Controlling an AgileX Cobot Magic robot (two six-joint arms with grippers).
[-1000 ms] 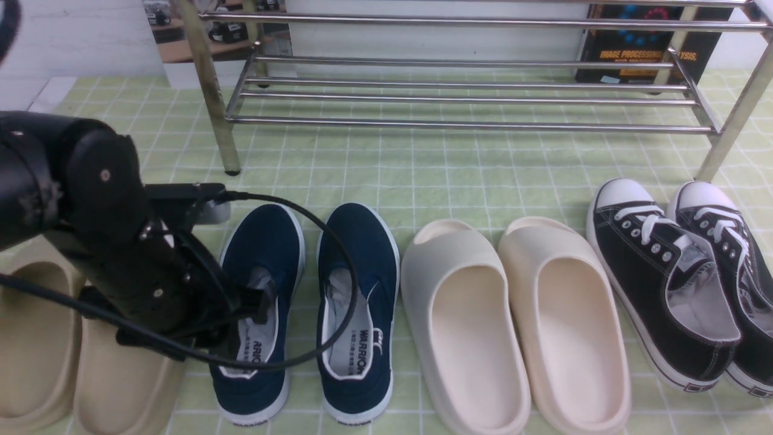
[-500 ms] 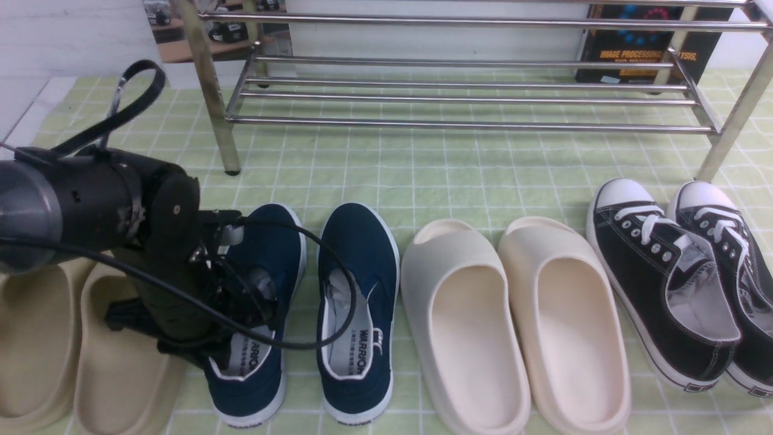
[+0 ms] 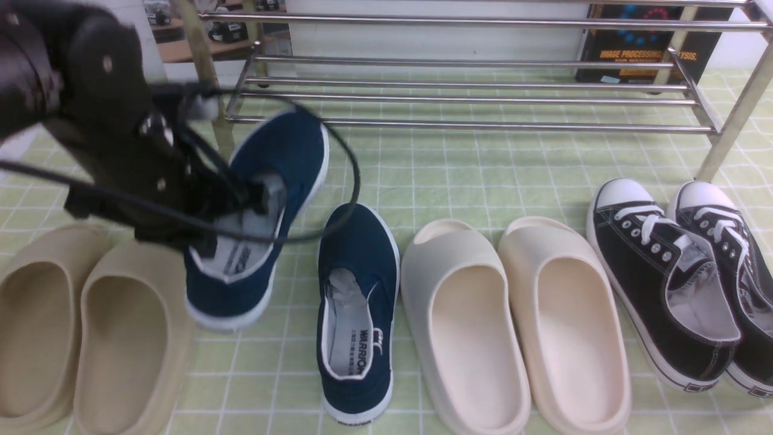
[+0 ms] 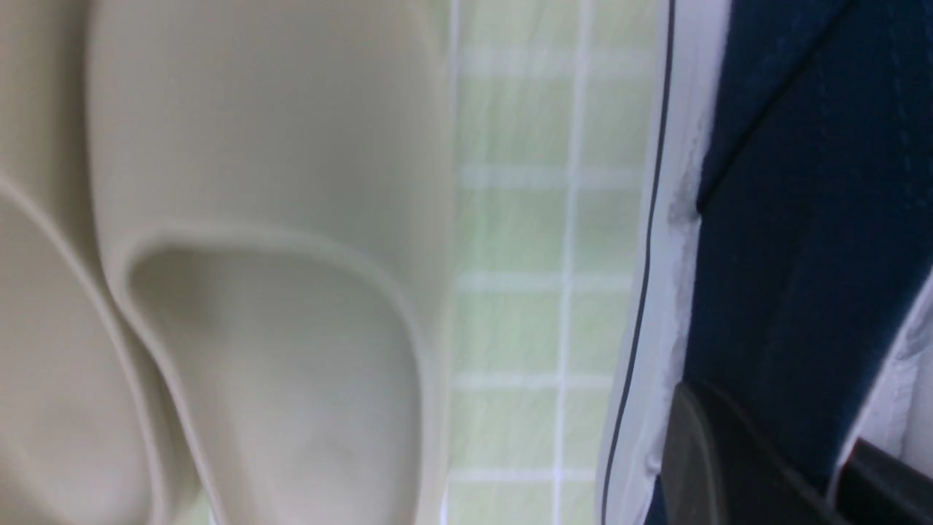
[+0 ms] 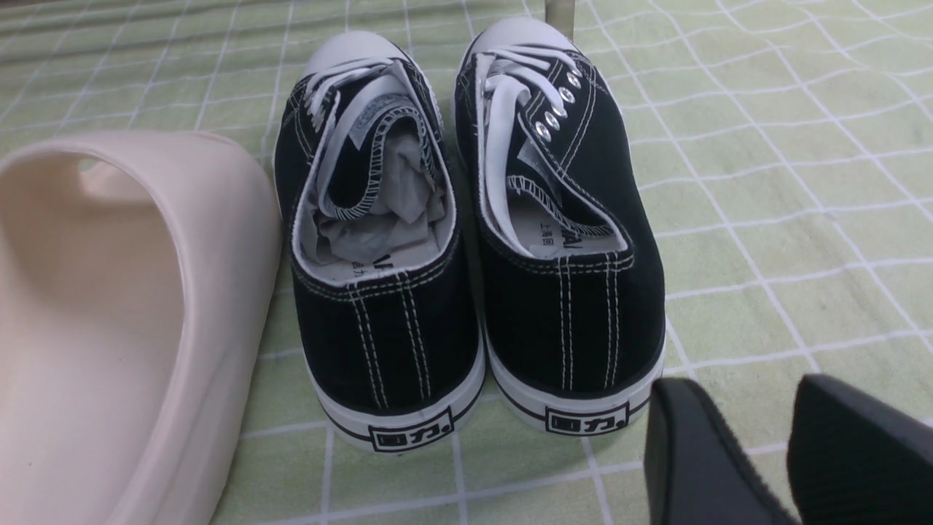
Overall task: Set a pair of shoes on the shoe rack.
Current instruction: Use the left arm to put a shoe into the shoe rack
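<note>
The robot's left pincer is clamped on the side wall of one navy slip-on, one black finger pressed against the outside of the shoe above its white sole and the other inside the collar. The shoe hangs clear of the green checked mat, tilted and blurred. Its toe points toward the lowest bar of the chrome shoe rack and its heel overlaps the edge of the nearer beige slide.

The second navy slip-on lies flat on the mat in the row, toe toward the rack, grey insole showing, just beside a pair of cream slides. The rack stands across the far side of the mat, its bars bare.

At the right end of the row sits a pair of black lace-up sneakers, paper stuffed in one of them. The right pincer hovers low behind their heels, its two black fingers spread with mat visible between them, gripping nothing.
</note>
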